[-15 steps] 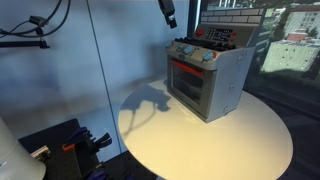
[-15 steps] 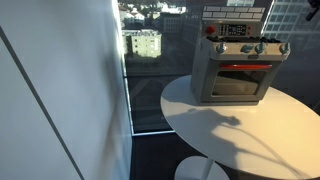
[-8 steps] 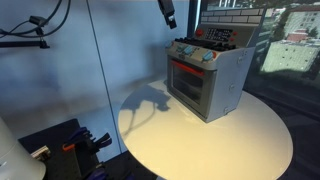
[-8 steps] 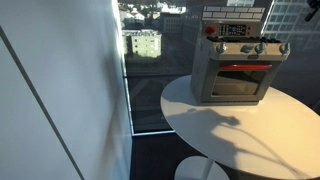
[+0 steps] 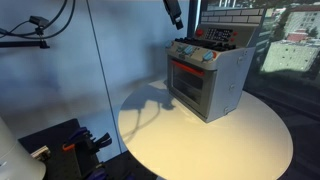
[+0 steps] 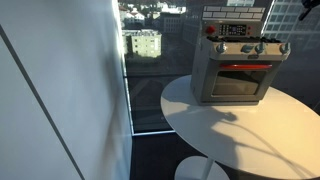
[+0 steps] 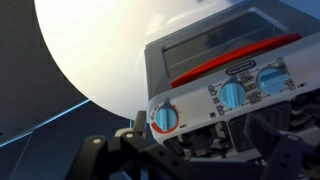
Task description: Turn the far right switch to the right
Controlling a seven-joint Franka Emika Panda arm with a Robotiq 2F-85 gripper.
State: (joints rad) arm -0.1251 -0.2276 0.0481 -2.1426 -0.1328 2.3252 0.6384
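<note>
Switch [image 7: 165, 118], a small round light-blue knob with an orange-red arc around it, sits at the left end of the knob row in the wrist view, low and a little left of centre. The picture is soft there, so this is probably the end knob, not certainly. Two more light-blue knobs [image 7: 232, 95] lie to its right along the same row, which climbs toward the right edge of the frame. Above the row in that view runs the red door handle [image 7: 222, 64] of the grey oven [image 7: 160, 60]. Beyond it the round white bench [image 7: 100, 50] fills the upper left. Dark, blurred parts of the gripper [image 7: 200, 150] crowd the bottom edge. The fingers are spread wide.

In both exterior views the oven stands upright on the bench, with the knob row along the top of its front face. In an exterior view the switch [image 6: 283, 46] is the knob at the right end of the row, in the upper right of the frame. The gripper [image 6: 310, 8] hangs in the top right corner there, above the oven and apart from it. In an exterior view the gripper [image 5: 173, 11] shows at the top edge, above and left of the oven, touching nothing. It is too small there to show how the fingers stand.
</note>
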